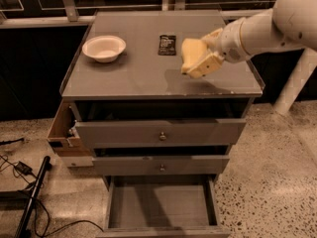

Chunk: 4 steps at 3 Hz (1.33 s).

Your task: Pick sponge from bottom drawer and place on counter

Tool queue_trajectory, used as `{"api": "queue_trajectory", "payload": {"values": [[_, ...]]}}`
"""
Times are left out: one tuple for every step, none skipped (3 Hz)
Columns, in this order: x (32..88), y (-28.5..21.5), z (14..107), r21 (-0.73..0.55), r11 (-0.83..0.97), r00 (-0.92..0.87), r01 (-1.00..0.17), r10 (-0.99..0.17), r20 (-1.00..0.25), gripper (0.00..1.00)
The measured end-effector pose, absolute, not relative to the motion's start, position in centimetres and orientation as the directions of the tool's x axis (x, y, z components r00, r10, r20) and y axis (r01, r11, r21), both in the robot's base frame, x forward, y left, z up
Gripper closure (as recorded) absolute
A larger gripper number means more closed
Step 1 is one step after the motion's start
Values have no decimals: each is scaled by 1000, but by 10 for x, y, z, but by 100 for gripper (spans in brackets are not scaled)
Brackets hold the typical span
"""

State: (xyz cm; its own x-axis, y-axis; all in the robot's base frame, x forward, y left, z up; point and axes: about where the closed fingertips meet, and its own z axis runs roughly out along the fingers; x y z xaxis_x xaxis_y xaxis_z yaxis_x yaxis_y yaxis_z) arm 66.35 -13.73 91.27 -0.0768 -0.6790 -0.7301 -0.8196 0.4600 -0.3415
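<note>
The pale yellow sponge [191, 54] is held in my gripper [204, 58], a little above the right half of the grey counter [143, 76]. The gripper is shut on the sponge and reaches in from the right on a white arm. The bottom drawer [161, 207] is pulled out below, its grey floor bare.
A white bowl [104, 47] sits on the counter's left side. A black packet [167, 44] lies near the counter's back middle, just left of the sponge. Two knobbed drawers [161, 133] stand slightly open. Cables and a black pole [29, 197] lie on the floor at left.
</note>
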Motion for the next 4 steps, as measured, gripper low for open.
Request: {"api": "queue_trajectory", "payload": {"values": [[676, -136, 896, -300, 485, -112, -821, -653, -749, 100], [686, -131, 878, -281, 500, -127, -819, -635, -762, 100], [694, -122, 855, -251, 507, -152, -824, -626, -765, 100], [696, -118, 841, -230, 511, -172, -828, -622, -764, 100]]}}
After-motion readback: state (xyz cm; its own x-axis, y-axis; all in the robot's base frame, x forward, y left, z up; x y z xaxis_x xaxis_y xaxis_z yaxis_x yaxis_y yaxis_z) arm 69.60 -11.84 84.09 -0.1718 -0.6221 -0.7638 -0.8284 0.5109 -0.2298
